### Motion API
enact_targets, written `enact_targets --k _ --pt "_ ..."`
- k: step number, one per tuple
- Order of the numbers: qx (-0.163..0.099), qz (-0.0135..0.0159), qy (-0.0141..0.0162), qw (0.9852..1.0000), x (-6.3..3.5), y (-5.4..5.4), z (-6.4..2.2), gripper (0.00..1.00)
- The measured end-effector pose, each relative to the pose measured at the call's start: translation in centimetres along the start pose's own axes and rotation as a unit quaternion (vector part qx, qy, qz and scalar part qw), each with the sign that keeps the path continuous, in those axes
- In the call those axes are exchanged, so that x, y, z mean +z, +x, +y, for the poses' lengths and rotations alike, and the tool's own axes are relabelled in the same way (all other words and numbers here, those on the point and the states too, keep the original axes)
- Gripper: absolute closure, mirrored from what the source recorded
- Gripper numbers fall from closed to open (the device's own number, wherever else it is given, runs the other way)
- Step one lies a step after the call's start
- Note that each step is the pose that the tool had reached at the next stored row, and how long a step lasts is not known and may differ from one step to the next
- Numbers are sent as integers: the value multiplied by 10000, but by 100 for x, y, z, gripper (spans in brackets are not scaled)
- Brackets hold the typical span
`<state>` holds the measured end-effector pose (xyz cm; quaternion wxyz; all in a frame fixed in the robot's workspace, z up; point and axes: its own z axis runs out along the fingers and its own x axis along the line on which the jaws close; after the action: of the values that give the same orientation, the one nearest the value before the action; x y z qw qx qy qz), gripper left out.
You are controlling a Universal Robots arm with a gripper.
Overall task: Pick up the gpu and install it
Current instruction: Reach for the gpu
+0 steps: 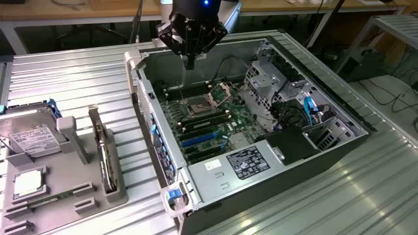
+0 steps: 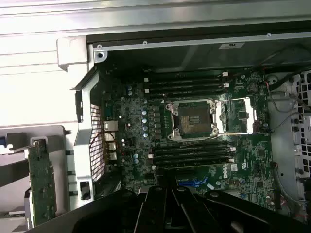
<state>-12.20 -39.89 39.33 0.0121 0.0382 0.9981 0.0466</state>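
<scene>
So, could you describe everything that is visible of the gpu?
The gpu is a thin green circuit card standing on edge in a slot of the grey holder, at the exterior view's left of the open computer case. Small components cover its face. Only the holder touches it; the shut pincer hangs over the case, apart from it.

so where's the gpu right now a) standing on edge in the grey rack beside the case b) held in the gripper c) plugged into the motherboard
a, the gpu stands on edge in the grey rack beside the case, and the shut gripper above the case holds nothing.
</scene>
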Motion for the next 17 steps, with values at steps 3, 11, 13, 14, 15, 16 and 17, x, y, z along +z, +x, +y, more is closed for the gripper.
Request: enact_targets --k 3,11,13,14,15,16,17 --pt "0 0 0 10000 0 3 0 89" --pt "0 0 0 10000 -2 56 -4 89" --pt "0 0 0 10000 -2 73 -6 89" --pt "0 0 0 10000 -2 81 -6 89" --pt "0 0 0 10000 -3 88 -7 89" --pt "0 0 0 10000 -3 95 -7 89" --pt "0 0 0 10000 -3 102 -8 89"
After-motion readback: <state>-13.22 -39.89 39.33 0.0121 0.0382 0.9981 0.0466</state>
